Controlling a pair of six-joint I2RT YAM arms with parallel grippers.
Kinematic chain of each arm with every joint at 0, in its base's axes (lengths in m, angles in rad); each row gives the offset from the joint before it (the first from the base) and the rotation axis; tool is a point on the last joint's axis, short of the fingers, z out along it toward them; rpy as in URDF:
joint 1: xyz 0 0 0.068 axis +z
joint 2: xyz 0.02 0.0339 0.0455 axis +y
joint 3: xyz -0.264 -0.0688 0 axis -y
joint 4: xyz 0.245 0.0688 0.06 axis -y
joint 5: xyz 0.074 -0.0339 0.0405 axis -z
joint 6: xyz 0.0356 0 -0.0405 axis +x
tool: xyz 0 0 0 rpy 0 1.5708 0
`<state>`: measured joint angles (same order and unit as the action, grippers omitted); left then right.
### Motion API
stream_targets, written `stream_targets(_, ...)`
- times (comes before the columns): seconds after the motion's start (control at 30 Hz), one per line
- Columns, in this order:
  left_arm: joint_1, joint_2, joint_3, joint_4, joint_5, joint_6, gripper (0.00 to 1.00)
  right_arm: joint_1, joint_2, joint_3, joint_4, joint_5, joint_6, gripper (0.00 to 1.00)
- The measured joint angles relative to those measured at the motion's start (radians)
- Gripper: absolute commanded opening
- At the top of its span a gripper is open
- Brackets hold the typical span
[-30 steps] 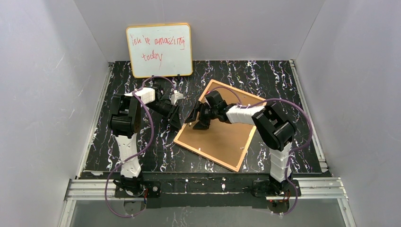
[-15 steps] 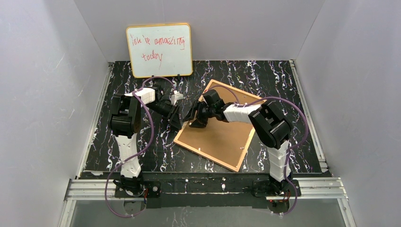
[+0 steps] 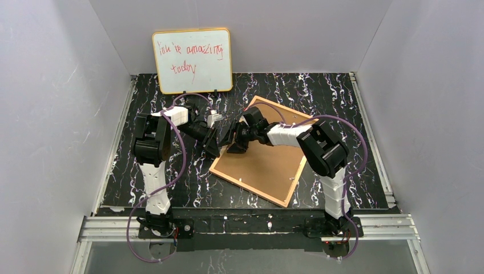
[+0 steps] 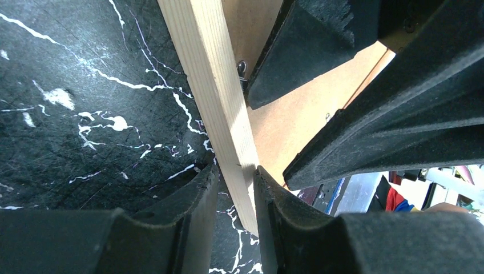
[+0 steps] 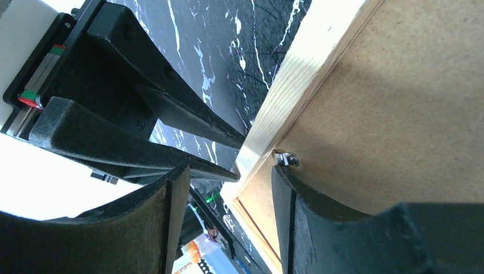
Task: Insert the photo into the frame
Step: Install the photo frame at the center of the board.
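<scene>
Looking down from the overhead camera, I see the frame (image 3: 268,165) lying back-up on the black marbled table (image 3: 171,177). It sits right of centre, turned diagonally, with its brown fibreboard facing up. My left gripper (image 3: 215,147) is at the frame's left rail. On the left wrist camera its fingers (image 4: 194,217) pinch the pale wood from both sides. My right gripper (image 3: 233,147) reaches across the backing to that same edge with its jaws apart, one finger just beside a small metal tab (image 5: 285,158). The two grippers face each other across the rail, close together. A whiteboard (image 3: 193,60) with red writing stands at the back, left of centre.
</scene>
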<state>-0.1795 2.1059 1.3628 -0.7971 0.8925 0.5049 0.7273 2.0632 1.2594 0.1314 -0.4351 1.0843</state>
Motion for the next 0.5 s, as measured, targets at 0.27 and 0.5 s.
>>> stream_targets(0.27, -0.001, 0.000, -0.011, 0.000, 0.011, 0.000, 0.28, 0.002, 0.000, 0.001, 0.003, 0.006, -0.010, 0.63)
stream_targets(0.5, -0.001, -0.008, -0.027, 0.008, 0.019, 0.008, 0.25, 0.003, 0.000, -0.008, 0.023, 0.014, 0.006, 0.59)
